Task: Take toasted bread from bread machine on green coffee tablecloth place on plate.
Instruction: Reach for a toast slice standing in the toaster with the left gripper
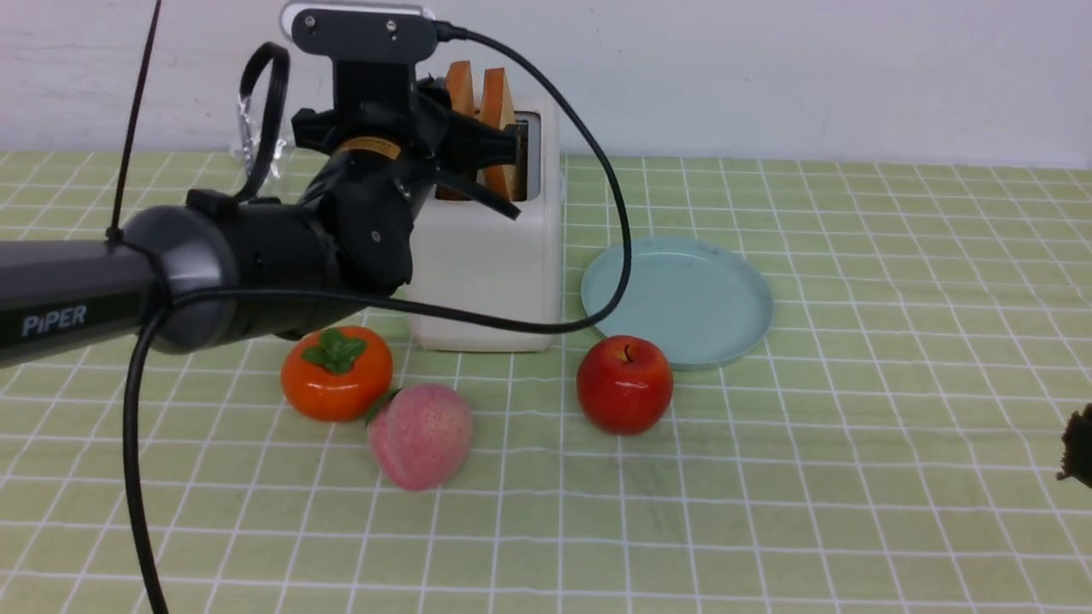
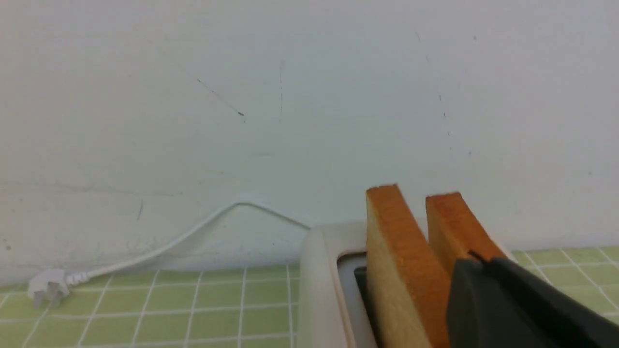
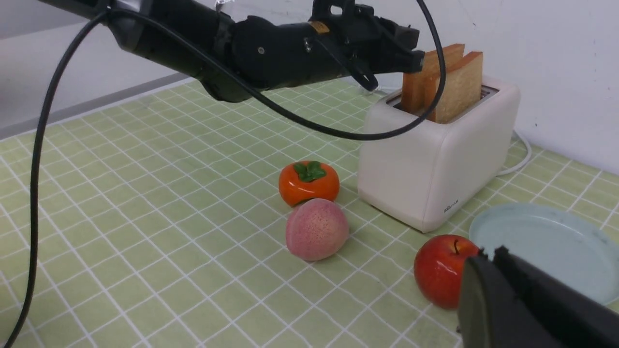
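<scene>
**2 slices of toast [image 1: 497,107] in the toaster [image 1: 486,273], PiPER arm [image 1: 53,320] above**

Front view: I read "PiPER" in pale letters on my left arm, which reaches over the toaster. An orange label [image 1: 371,147] sits near its wrist; I can't make out its print. Both slices stand in the slots, their upper parts sticking out. The pale blue-green plate [image 1: 682,298] lies on the green tablecloth [image 1: 810,529], to the right of the toaster. The red apple [image 1: 625,384] is at its near edge; the persimmon [image 1: 337,375] and peach [image 1: 422,435] are in front of the toaster, towards the left.

Left wrist view: my left gripper [image 2: 481,258] has its fingers pressed together, overlapping 1 slice in the picture; I can't tell whether they touch it. A white cord [image 2: 198,229] with its plug [image 2: 48,285] trails along by the wall.

Right wrist view: my right gripper [image 3: 491,253] also has its fingers together, with nothing between them. Small dark lettering [image 3: 450,206] marks the toaster's side, too tiny for me to read.
</scene>
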You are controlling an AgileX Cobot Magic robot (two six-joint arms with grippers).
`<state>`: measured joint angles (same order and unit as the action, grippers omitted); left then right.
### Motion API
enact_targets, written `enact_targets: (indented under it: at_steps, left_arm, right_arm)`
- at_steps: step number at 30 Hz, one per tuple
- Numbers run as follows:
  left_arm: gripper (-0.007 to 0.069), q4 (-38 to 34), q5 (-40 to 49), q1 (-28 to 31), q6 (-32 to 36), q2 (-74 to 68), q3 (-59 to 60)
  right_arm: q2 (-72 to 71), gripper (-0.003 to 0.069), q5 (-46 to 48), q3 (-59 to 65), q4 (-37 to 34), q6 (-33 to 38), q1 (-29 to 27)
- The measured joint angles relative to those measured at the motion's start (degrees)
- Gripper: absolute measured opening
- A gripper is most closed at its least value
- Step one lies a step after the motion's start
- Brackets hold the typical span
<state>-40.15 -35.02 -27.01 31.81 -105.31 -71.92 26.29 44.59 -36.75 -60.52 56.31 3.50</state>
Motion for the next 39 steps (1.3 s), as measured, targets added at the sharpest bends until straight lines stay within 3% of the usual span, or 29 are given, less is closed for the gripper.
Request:
enact_targets:
  at_steps: [5, 12, 15, 23, 31, 39]
  left_arm:
    - [0.0044, -1.93, -0.62, 0.0, 0.0, 0.11, 0.0]
    - [0.0303, -1.02, 0.31, -0.06, -1.76, 3.3, 0.05]
    - [0.0393, 2.37, 4.32, 0.35, -7.65, 4.06, -0.29]
    - [0.0378, 6.83, 7.98, 3.89, -17.45, 0.3, -0.35]
    - [0.0365, 18.18, 7.97, 4.5, -25.66, -1.33, -0.35]
    - [0.0364, 19.49, 6.51, 4.5, -27.71, -1.5, -0.35]
  right_arm:
    - [0.0, 0.0016, 0.06, 0.0, 0.0, 0.0, 0.0]
    - [0.0, 0.002, 0.06, 0.0, -0.19, 0.0, 0.0]
    - [0.0, 0.0021, 0.08, 0.0, -0.19, 0.0, 0.0]
    - [0.0, 0.0022, 0.45, 0.0, -0.19, 0.0, 0.0]
    - [0.0, 0.0029, 1.23, 0.0, -0.19, 0.0, 0.0]
    - [0.0, 0.0031, 1.62, 0.0, -0.37, 0.0, 0.0]
